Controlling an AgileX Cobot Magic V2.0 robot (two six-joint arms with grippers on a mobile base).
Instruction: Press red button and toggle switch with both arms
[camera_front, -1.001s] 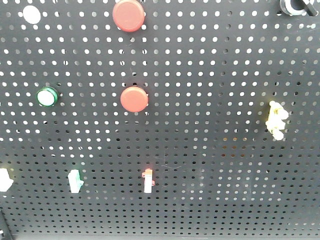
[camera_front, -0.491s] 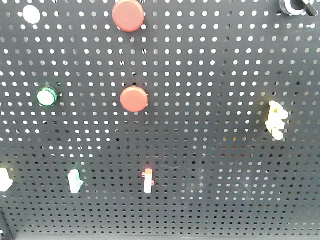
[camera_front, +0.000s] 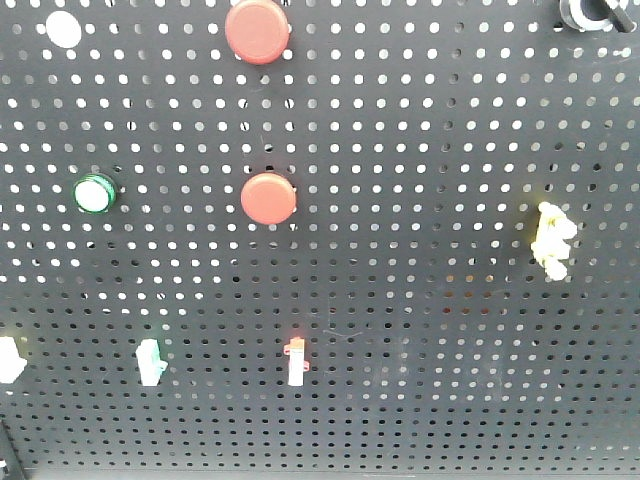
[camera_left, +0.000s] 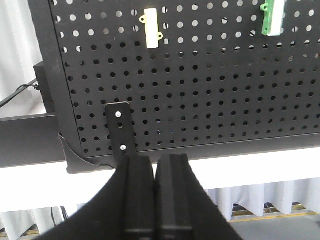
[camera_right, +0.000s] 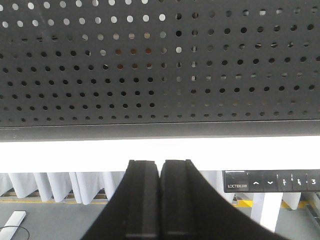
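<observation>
A black pegboard (camera_front: 420, 120) fills the front view. Two round red buttons sit on it in one column: the upper red button (camera_front: 257, 30) at the top edge and the lower red button (camera_front: 268, 198) below it, near the middle. A green-rimmed button (camera_front: 94, 193) sits to the left of the lower one, and a white round cap (camera_front: 63, 29) is in the top left corner. Along the lower row are a green-marked switch (camera_front: 150, 361) and a red-marked switch (camera_front: 296, 361). The toggle switch (camera_front: 552, 240), white with yellow, is mounted on the right side of the board, well apart from the buttons.

Neither arm shows in the front view. In the left wrist view the left end effector (camera_left: 155, 172) is clenched with its two black fingers pressed together, grasping nothing, below the board's bottom edge and near a small black bracket (camera_left: 120, 131). A cream switch (camera_left: 151, 29) and the green-marked one appear on the board above it. In the right wrist view the right end effector (camera_right: 160, 175) is likewise clenched and empty, low beneath the board's bottom edge, with a control panel (camera_right: 270, 183) to its right.
</observation>
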